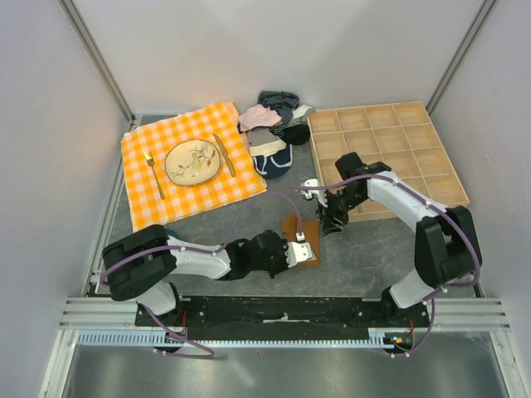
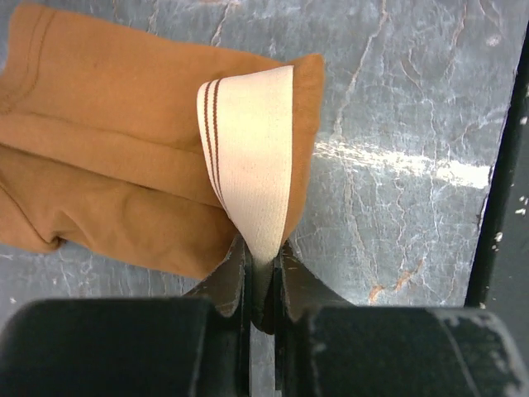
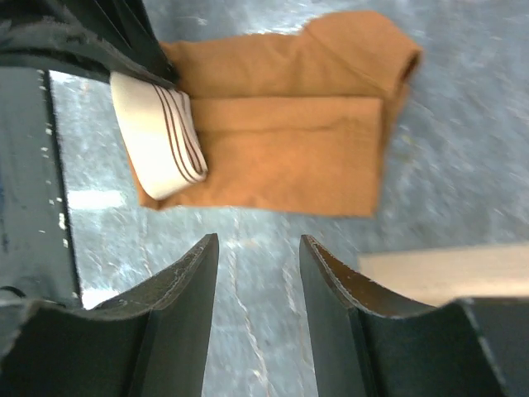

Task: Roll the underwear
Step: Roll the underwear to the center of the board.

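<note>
The underwear (image 1: 299, 230) lies folded flat on the grey table between the two arms, rust-brown with a cream waistband. In the left wrist view my left gripper (image 2: 263, 248) is shut on the striped waistband (image 2: 252, 141), which is lifted and curled back over the brown fabric (image 2: 116, 165). It sits at the garment's near end in the top view (image 1: 302, 249). My right gripper (image 1: 326, 220) is open and empty, hovering just right of the garment. In the right wrist view its jaws (image 3: 258, 241) stand apart over bare table, short of the underwear (image 3: 289, 141), and the left gripper's fingers (image 3: 124, 41) hold the waistband (image 3: 157, 141).
A wooden compartment tray (image 1: 390, 149) stands behind the right arm, close to its elbow. A pile of other garments (image 1: 274, 124) lies at the back centre. An orange checked cloth (image 1: 241, 178) with plate (image 1: 192, 161), fork and knife lies back left. The table's near edge (image 2: 496, 207) is close.
</note>
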Controlling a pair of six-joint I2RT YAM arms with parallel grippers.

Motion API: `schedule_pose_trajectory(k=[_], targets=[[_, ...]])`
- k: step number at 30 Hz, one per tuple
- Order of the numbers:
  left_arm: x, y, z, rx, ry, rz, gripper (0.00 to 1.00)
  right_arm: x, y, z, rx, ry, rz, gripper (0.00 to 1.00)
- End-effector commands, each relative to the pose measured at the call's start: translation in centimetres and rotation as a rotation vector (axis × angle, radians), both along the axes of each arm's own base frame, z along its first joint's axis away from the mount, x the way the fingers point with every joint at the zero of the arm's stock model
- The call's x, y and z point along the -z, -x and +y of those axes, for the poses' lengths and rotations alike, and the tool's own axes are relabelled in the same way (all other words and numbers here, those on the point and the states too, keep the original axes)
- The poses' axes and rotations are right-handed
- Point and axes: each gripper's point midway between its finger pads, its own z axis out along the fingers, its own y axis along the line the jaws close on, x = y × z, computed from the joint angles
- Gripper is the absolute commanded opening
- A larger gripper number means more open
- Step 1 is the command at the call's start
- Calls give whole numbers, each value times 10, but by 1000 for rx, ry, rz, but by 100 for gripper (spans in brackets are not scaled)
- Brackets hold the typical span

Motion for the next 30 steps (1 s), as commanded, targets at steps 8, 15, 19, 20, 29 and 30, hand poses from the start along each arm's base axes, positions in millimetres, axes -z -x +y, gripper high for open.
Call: schedule_pose_trajectory(k=[8, 15, 19, 20, 29, 30], targets=[[-12, 1, -1, -141, 34, 595, 2, -42, 13, -11, -143, -131, -313, 56], [-11, -6, -12, -185, -15, 878, 2, -10, 44, 9, -288, -82, -447, 65], [-9, -15, -19, -208, -12, 963, 3, 1, 37, 23, -313, -36, -513, 65], [-2, -16, -17, -223, -26, 989, 4, 1, 34, 28, -318, -37, -540, 66], [5, -28, -18, -274, -15, 1075, 8, 34, 32, 19, -364, 71, -572, 65], [5, -28, -18, -277, -12, 1078, 9, 38, 33, 18, -369, 81, -567, 64]])
